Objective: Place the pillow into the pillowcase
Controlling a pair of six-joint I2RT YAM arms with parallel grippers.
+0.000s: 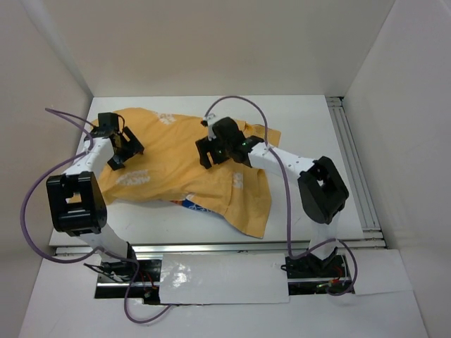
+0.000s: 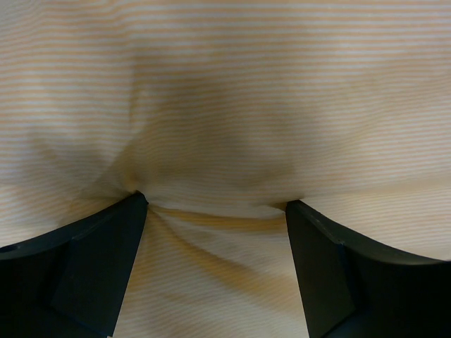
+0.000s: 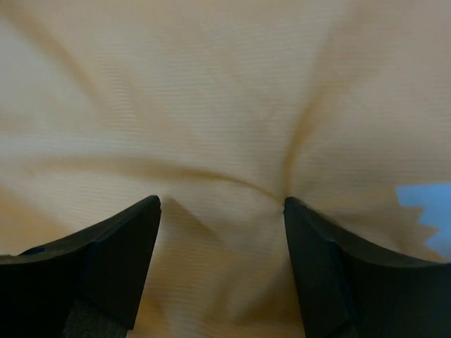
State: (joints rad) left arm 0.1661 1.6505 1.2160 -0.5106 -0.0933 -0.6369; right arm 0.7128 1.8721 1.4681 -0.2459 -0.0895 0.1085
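Both the left fingers (image 2: 84,260) and the right fingers (image 3: 106,260) stand wide apart, tips pressed down into cloth that puckers into folds between them; neither pair has closed on anything. Under everything lies the white surface (image 1: 310,134), walled by pale panels (image 1: 211,42). Most of its middle is taken by the pillowcase (image 1: 176,162), mustard-orange face up, sprawled from the far left toward the near right, where one corner droops to a point close to the near edge. It sits mounded and rumpled, not flat. The pillow does not show plainly in any view, so whether it lies under or inside the orange cloth cannot be told. From above, the left arm (image 1: 76,201) reaches to the pillowcase's left edge and the right arm (image 1: 320,186) comes in from the right to its middle, the two sets of fingers well apart. In the left wrist view the cloth looks paler and finely striped. A strip of blue (image 1: 195,205) peeks out under the orange at the near edge. Patches of white lettering (image 1: 132,177) mark the orange face in several spots. In the right wrist view a small pale blue patch (image 3: 426,215) with a jagged edge lies just beside the right-hand finger.
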